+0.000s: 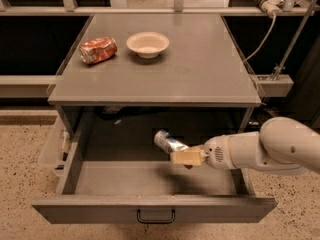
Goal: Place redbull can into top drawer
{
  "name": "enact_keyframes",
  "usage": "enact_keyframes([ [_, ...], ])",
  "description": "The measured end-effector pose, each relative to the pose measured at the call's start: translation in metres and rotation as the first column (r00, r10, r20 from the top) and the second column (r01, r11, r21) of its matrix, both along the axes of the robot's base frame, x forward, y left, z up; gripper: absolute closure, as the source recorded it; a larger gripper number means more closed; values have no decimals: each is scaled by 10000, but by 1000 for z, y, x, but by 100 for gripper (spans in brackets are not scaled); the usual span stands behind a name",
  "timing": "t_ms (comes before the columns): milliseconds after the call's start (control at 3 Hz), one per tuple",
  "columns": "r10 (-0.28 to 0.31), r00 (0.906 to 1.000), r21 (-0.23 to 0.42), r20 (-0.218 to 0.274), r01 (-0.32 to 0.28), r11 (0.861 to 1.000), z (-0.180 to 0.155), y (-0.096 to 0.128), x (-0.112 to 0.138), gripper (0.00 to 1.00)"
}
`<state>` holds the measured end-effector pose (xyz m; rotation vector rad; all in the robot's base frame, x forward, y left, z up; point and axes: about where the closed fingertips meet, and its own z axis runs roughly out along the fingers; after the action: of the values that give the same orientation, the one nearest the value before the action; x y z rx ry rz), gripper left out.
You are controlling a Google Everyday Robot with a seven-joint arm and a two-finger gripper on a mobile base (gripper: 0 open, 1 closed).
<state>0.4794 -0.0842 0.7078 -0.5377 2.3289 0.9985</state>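
Observation:
The redbull can (167, 140), slim and silver with blue patches, is held tilted in my gripper (184, 156), which is shut on its lower end. The can hangs above the inside of the open top drawer (155, 210), right of its middle. My white arm (270, 149) reaches in from the right over the drawer's right side. The drawer is pulled out wide below the table, its small dark handle (156, 216) centred on the front.
On the grey table top (200, 69) lie an orange-red can (98, 49) on its side and a pale bowl (147, 44) at the back left. A small pale side tray (51, 146) hangs at the drawer's left. A cable (262, 29) runs at the back right.

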Motion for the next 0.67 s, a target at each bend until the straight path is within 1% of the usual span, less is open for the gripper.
enact_keyframes([
  [333, -323, 9993, -93, -193, 321, 9994, -37, 22, 11, 100],
  [667, -742, 9970, -334, -218, 734, 9967, -67, 32, 25, 100],
])
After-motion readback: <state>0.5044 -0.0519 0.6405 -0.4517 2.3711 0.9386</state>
